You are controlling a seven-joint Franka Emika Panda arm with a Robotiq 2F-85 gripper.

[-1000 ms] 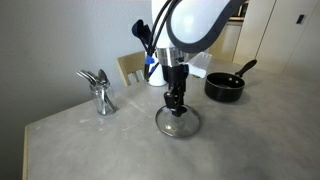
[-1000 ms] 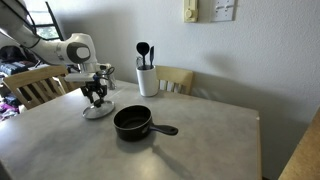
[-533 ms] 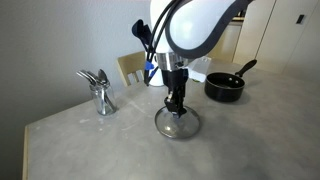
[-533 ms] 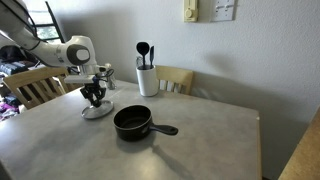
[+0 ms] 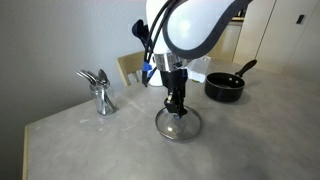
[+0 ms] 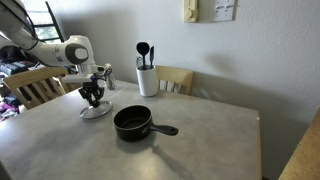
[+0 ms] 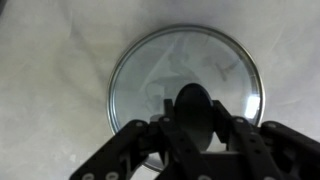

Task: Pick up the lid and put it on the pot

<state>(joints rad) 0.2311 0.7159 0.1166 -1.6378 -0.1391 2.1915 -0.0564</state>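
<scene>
The glass lid [image 5: 180,127] with a metal rim lies on the grey table, or just above it, under my gripper [image 5: 177,106]. In the wrist view the jaws stand closed on either side of the lid's black knob [image 7: 192,105], with the clear lid [image 7: 165,70] spread out around it. In an exterior view the gripper [image 6: 94,100] stands on the lid [image 6: 97,112], left of the black pot [image 6: 132,123]. The pot [image 5: 224,88] sits uncovered on the table with its long handle [image 6: 165,129] pointing away from the lid.
A white utensil holder [image 6: 147,80] with black utensils stands at the table's back edge. A shiny metal object [image 5: 98,90] stands near the table's corner. Wooden chairs [image 6: 176,78] [image 6: 30,85] stand at the table's edges.
The gripper and lid have shifted very slightly; otherwise nothing has visibly changed.
</scene>
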